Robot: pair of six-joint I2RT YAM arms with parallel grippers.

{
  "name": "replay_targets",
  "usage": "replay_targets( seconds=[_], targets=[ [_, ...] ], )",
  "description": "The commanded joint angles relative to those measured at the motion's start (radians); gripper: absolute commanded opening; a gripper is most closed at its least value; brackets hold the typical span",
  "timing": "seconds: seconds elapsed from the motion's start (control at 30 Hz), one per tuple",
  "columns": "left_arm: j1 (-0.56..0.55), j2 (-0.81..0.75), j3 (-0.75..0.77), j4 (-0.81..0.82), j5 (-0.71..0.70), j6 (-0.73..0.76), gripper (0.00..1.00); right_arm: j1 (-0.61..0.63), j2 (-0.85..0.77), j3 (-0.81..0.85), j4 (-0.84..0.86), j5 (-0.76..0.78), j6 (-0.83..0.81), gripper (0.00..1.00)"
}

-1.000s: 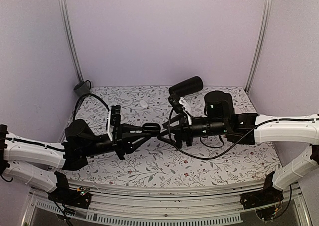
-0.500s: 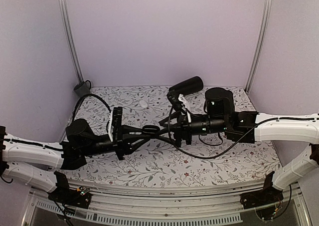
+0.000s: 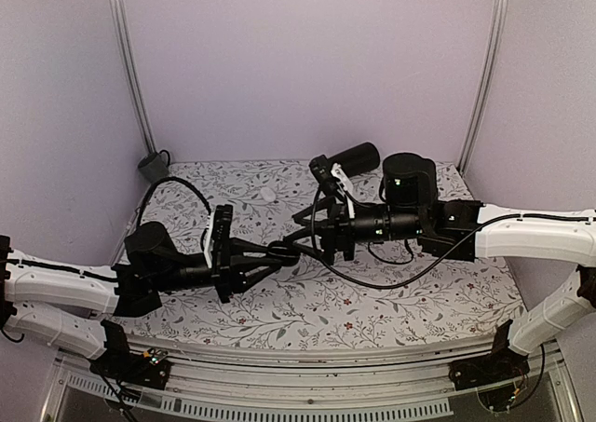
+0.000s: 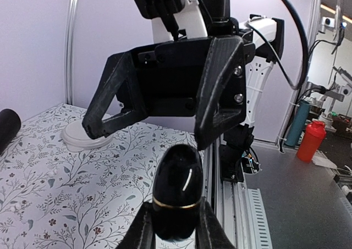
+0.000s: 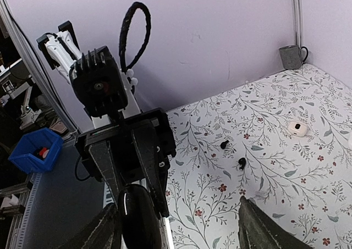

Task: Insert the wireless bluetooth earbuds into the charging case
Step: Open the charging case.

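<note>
Left gripper [image 4: 176,230] clamps the charging case [image 5: 137,213], its base cut off.
Right gripper [image 5: 181,227] gapes wide; tiny earbuds [image 5: 241,162] at its one o'clock.

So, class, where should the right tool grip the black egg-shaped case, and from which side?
Grip the case by its cap, just above the gold ring. The left tool clamps the lower half, leaving only the cap free. Come from the tip end, where the open right tool faces it; the glossy dome tapers, so its widest part is probably safest.
</note>
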Motion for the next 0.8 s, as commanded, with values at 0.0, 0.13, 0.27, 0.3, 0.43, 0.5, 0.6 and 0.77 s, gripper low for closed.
replay_targets(
  seconds=[0.0,0.13,0.27,0.3,0.43,0.5,0.6,0.77],
  targets=[
    [0.032,-0.011,0.018,0.006,0.029,-0.014,0.00,0.005,0.003,0.020,-0.023,-0.034,-0.038,0.74],
    [0.046,0.004,0.017,0.018,0.052,-0.036,0.00,0.005,0.000,0.014,-0.032,-0.042,-0.054,0.75],
    [0.049,0.011,0.024,0.026,0.076,-0.044,0.00,0.005,0.026,0.023,-0.054,-0.011,-0.059,0.75],
    [0.048,0.010,0.025,0.025,0.079,-0.043,0.00,0.005,0.030,0.023,-0.055,0.003,-0.053,0.75],
    [0.051,0.007,0.025,0.033,0.088,-0.050,0.00,0.004,0.040,0.034,-0.063,0.041,-0.047,0.75],
    [0.051,0.008,0.025,0.040,0.109,-0.054,0.00,-0.001,0.040,0.034,-0.060,0.060,-0.046,0.74],
    [0.050,0.006,0.022,0.046,0.130,-0.050,0.00,-0.026,0.039,0.036,-0.057,0.074,-0.014,0.74],
    [0.042,0.005,0.030,0.028,0.168,-0.027,0.00,-0.066,0.042,0.059,-0.060,0.087,0.033,0.74]
  ],
)
